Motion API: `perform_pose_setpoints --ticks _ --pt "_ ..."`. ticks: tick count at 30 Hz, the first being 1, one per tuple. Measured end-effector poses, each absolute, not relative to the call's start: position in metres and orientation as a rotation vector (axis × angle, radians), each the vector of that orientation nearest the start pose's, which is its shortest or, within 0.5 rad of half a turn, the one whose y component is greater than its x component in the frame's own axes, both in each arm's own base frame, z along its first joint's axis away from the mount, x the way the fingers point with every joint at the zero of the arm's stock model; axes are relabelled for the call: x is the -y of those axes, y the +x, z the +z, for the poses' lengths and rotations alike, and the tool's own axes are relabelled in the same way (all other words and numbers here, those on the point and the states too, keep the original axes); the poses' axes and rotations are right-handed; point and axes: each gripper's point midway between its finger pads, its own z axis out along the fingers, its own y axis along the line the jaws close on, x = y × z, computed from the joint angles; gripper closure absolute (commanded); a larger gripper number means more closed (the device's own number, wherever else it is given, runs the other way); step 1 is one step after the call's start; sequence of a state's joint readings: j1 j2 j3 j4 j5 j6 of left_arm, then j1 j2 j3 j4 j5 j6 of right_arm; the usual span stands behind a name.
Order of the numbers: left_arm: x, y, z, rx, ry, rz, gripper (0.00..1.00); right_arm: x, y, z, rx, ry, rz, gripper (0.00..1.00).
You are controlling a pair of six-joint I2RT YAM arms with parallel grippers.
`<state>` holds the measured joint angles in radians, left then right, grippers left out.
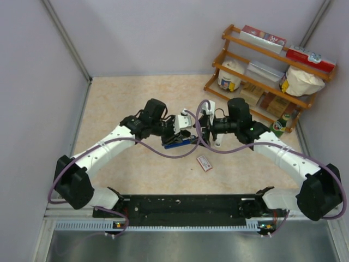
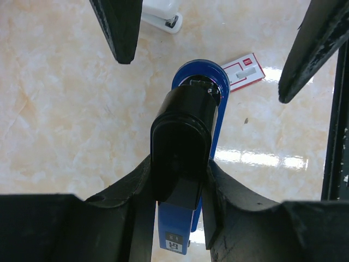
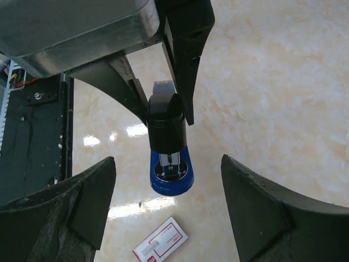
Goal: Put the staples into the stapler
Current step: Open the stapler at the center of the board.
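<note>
Blue stapler (image 2: 184, 128) gripped by left pincer (image 2: 179, 164), red-and-white box (image 2: 244, 71) beyond (white stapler (image 2: 162, 13) too)

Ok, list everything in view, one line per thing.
blue stapler: one, blue with a black top, clamped in the left gripper
staple box: one, red and white, flat on the table near the arms
white stapler: one, white, on the table, cut off by the top edge of the left wrist view
wooden rack: one, orange-brown, far right corner, loaded with boxes and bags
table: one, beige marbled
loose staples: none visible
left gripper: one, black, shut on the blue stapler
right gripper: one, black, open, facing the stapler's front end without touching it
</note>
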<state>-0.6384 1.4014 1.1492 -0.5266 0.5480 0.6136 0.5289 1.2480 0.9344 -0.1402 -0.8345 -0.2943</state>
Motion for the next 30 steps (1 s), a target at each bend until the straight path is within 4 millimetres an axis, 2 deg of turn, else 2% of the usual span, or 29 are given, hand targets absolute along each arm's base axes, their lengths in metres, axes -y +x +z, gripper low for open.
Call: perform_pose_setpoints --ticks 6,12,13,16,19,21,24,26,29,30 --pt "0.279 0.247 0.182 -1.704 1.532 -0.707 0.92 -0.289 0.243 0.219 -1.541 -1.264 0.998 0.26" --pt "0.280 0.241 0.180 -1.711 1.519 -0.748 0.92 -0.298 0.241 0.199 -1.580 -1.287 1.009 0.31" --pt "0.280 0.240 0.179 -1.713 1.519 -0.755 0.92 -0.300 0.240 0.195 -1.589 -1.291 1.009 0.37" --pt "0.281 0.239 0.179 -1.712 1.517 -0.773 0.92 -0.304 0.239 0.187 -1.608 -1.300 1.007 0.43" --pt "0.281 0.239 0.179 -1.708 1.516 -0.779 0.92 -0.307 0.236 0.184 -1.609 -1.311 1.015 0.53" --pt "0.281 0.240 0.180 -1.706 1.513 -0.776 0.92 -0.308 0.235 0.185 -1.604 -1.314 1.019 0.55" --pt "0.280 0.242 0.180 -1.704 1.509 -0.772 0.92 -0.309 0.235 0.185 -1.600 -1.316 1.025 0.70" --pt "0.280 0.241 0.180 -1.703 1.512 -0.772 0.92 -0.310 0.235 0.183 -1.605 -1.314 1.035 0.70" --pt "0.279 0.240 0.178 -1.711 1.516 -0.775 0.92 -0.312 0.234 0.182 -1.609 -1.315 1.050 0.58" --pt "0.279 0.240 0.178 -1.712 1.518 -0.776 0.92 -0.312 0.234 0.181 -1.611 -1.314 1.054 0.58"
